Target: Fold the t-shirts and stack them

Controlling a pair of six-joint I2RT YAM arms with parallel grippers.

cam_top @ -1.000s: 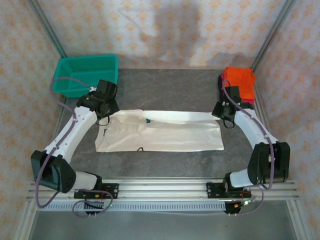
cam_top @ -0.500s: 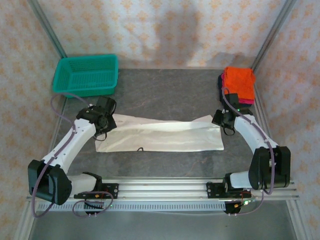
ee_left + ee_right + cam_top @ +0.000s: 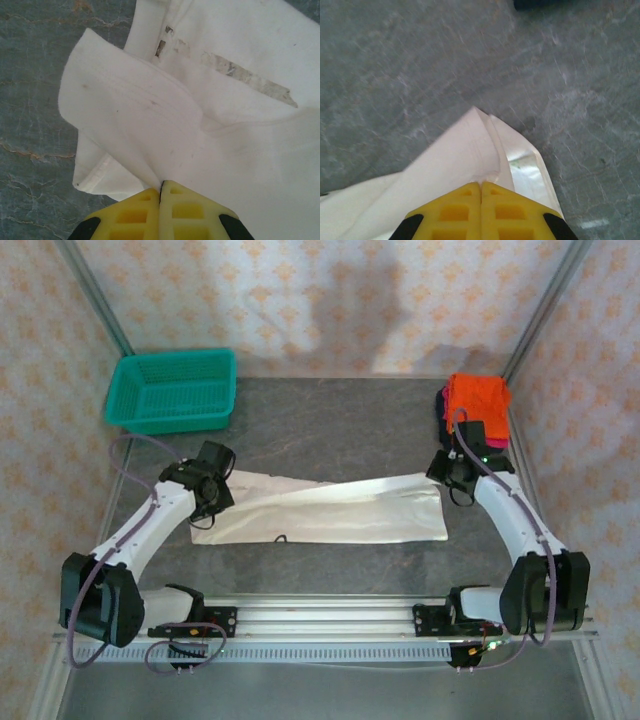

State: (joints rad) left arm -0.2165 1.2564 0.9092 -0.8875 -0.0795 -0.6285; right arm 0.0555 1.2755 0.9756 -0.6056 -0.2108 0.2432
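Bearing surface: the grey stone-patterned bench is carrying all the items and is taking up most of the top view.
White t-shirt: the white t-shirt is lying as a long folded band across the middle of the bench, between the two arms. Its near edge is resting flat, while its far edge is rising at both ends and twisting along the middle.
Teal mesh basket: the teal mesh basket is sitting at the far left corner, well apart from the shirt.
Folded stack: the orange shirt is lying on top at the far right corner, with the pink shirt peeking out beneath its near edge and the dark shirt showing at its left side.
Left claw: the left claw is pinching a fold of the white t-shirt at its left end, yellow fingers pressed together on the cloth.
Right claw: the right claw is pinching the layered right corner of the white t-shirt, just near the stack.
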